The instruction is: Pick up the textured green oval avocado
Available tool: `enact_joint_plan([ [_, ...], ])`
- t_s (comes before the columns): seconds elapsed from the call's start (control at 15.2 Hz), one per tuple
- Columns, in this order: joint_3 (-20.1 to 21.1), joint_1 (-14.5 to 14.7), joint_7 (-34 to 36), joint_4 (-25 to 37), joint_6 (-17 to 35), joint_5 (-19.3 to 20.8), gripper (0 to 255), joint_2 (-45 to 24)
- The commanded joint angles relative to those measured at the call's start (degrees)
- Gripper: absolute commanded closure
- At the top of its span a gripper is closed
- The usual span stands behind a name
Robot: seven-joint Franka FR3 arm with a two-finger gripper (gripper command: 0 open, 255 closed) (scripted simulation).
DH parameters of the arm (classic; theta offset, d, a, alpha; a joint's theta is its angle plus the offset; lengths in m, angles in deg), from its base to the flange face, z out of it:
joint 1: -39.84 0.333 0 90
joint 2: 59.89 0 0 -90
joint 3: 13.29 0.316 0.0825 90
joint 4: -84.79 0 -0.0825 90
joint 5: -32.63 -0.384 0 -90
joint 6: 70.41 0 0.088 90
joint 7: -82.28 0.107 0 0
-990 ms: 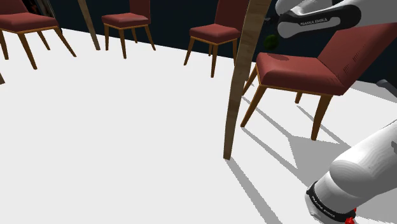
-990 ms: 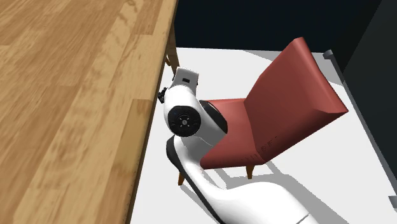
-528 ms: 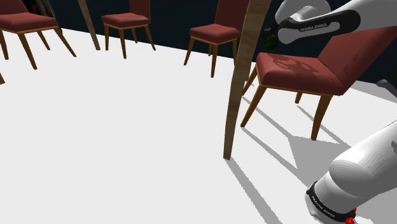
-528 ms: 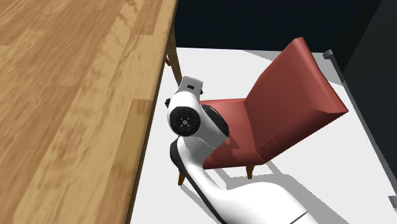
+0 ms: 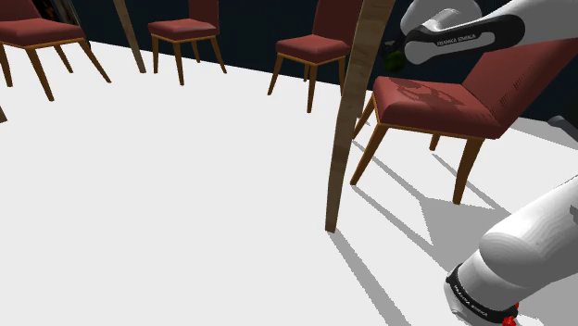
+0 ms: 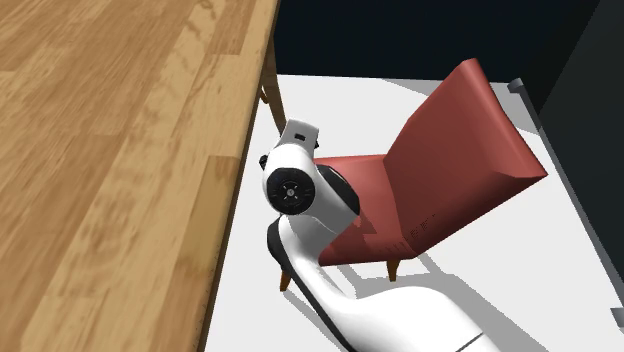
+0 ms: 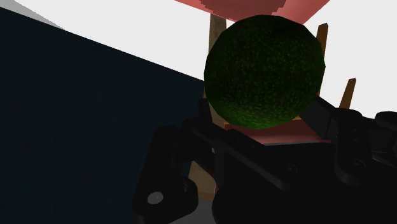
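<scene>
Wrist view puts the avocado (image 7: 264,67), dark green and pebbled, right of centre in the upper half, just beyond the gripper (image 7: 267,137), whose black bulk shows below the fruit's lower edge. Whether the gripper is clamped on it or merely around it cannot be told. Red upholstery (image 7: 254,5) and wooden legs (image 7: 217,32) show behind the fruit, cut off by the frame's edge. In the shoulder view a sliver of green peeks out beneath the white arm (image 5: 463,32), between the slanting table leg (image 5: 350,120) and the back of the nearest red chair (image 5: 435,97); what the fruit rests on is hidden. The second exterior view has the arm's wrist hanging over that chair's seat, close beside the edge of the wooden tabletop (image 6: 110,150).
</scene>
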Motion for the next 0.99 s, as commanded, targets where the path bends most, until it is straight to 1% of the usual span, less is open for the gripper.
enact_joint_plan([
  [0.0,-0.07,0.09,-0.68,0.53,-0.73,-0.58,255,-0.02],
  [0.92,0.06,1.33,-7.1,10.59,-10.18,-6.05,255,0.05],
])
